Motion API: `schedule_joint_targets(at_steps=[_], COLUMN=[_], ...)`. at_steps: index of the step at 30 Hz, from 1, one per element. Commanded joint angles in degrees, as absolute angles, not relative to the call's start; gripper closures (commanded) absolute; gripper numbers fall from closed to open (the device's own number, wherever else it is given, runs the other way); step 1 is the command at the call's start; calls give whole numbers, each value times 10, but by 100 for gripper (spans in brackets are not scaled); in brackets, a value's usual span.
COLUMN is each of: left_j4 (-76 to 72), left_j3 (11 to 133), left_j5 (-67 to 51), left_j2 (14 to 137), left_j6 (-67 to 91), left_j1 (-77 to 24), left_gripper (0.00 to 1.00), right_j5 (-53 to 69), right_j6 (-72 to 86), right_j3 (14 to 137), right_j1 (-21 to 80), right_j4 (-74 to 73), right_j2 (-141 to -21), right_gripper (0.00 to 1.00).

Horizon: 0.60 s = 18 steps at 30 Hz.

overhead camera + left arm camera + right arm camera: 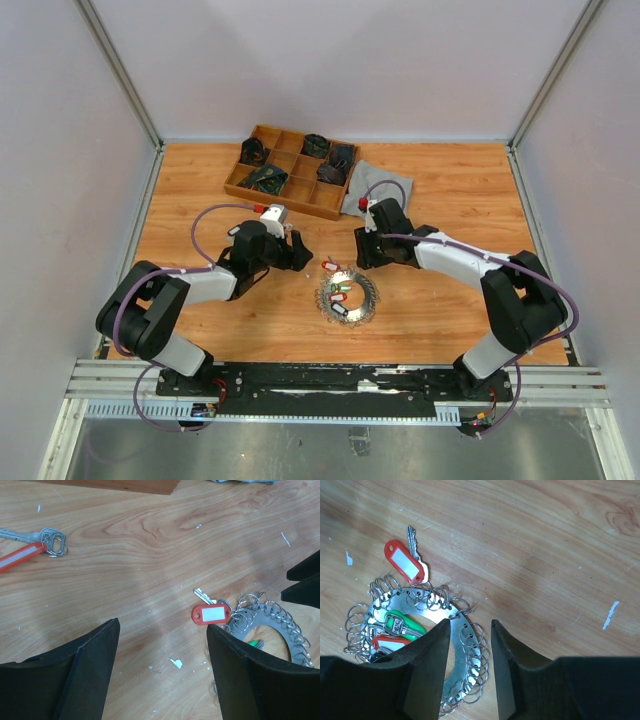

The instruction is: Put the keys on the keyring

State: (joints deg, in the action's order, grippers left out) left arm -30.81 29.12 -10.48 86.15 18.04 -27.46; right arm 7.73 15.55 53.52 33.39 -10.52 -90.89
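Note:
The keyring (352,300) is a flat silver ring plate fringed with wire loops, lying between the arms. A red-tagged key (404,564) lies at its far rim against the loops (212,614); whether it is hooked on I cannot tell. A green-tagged key (400,625) and another red-tagged one (387,642) lie inside the ring. A further key on a red tag (35,549) lies apart on the wood. My left gripper (164,625) is open over bare table beside the ring. My right gripper (471,625) is open, its fingers above the table just behind the ring.
A wooden compartment tray (290,170) with dark items stands at the back, a grey cloth (378,188) beside it. White scraps (176,663) dot the wooden table. Grey walls enclose the back and both sides.

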Motion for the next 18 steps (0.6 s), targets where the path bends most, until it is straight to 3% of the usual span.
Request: schedule_joint_targets(at_steps=[1,6,18], left_j4=[-330,-321,-293], left_j3=[287,293,318], left_j5=[-103,-101,-101], left_j2=[856,855,826], left_j6=[171,169,171], left_j1=[-277,-278,-314], left_gripper=[25,26,26], right_j5=[58,-11,-107], right_j6=[223,261,283], right_j3=[535,532,545], right_j1=[346,358,364], right_j4=[-91,-119,-191], right_j2=[-913,-909,-893], right_gripper=[60,58,64])
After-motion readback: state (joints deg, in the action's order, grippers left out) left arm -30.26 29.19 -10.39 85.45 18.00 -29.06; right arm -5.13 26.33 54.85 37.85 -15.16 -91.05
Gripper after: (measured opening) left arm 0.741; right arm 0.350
